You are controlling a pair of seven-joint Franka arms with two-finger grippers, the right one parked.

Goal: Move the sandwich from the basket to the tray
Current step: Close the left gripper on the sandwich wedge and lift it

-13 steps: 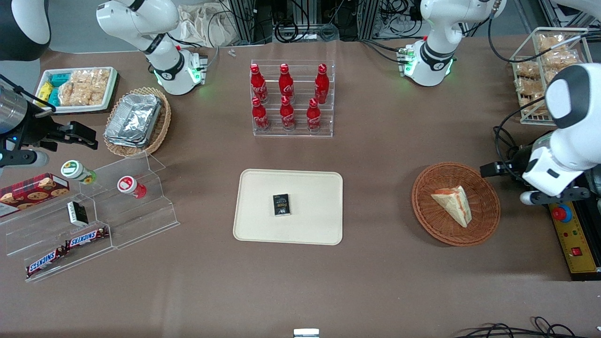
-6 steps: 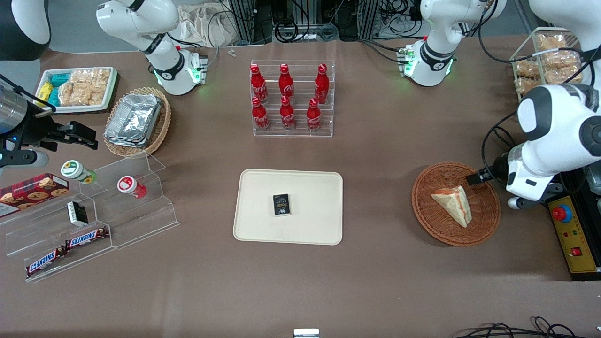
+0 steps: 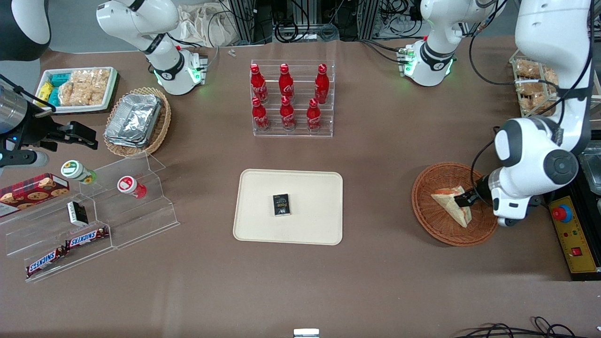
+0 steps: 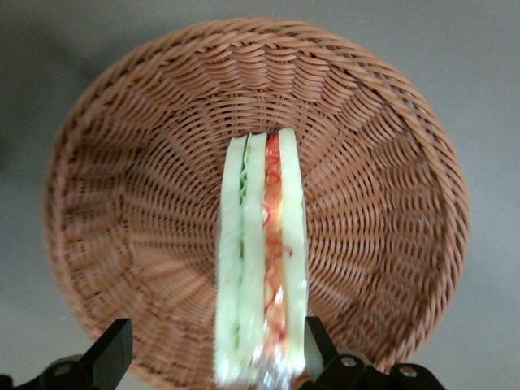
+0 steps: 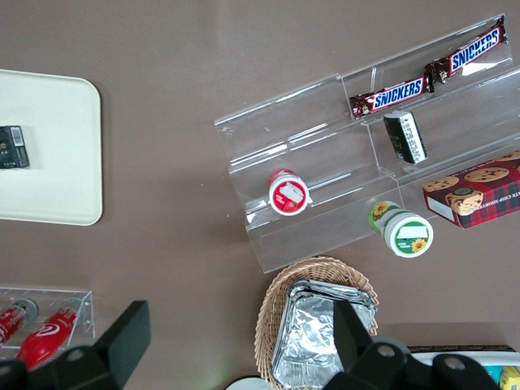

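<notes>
The sandwich [image 3: 448, 203] lies in the round reddish-brown basket [image 3: 425, 209] toward the working arm's end of the table. In the left wrist view the sandwich [image 4: 260, 260] shows its orange-red and green filling edge, inside the basket [image 4: 382, 203]. My left gripper [image 3: 462, 197] hangs low over the sandwich's end, open [image 4: 215, 357]. Its fingers straddle the wedge: one finger [image 4: 318, 345] is close beside the bread, the other [image 4: 112, 356] stands well apart. The cream tray [image 3: 314, 188] lies at the table's middle, with a small black box [image 3: 281, 204] on it.
A clear rack of red cola bottles [image 3: 291, 98] stands farther from the camera than the tray. A yellow control box with a red button [image 3: 570, 234] sits beside the basket at the table's end. A wire rack of snacks [image 3: 533, 87] stands farther back.
The left arm has swung in from the table's end over the basket. Its gripper has come down from beside the rim to the sandwich. The sandwich has not moved.
</notes>
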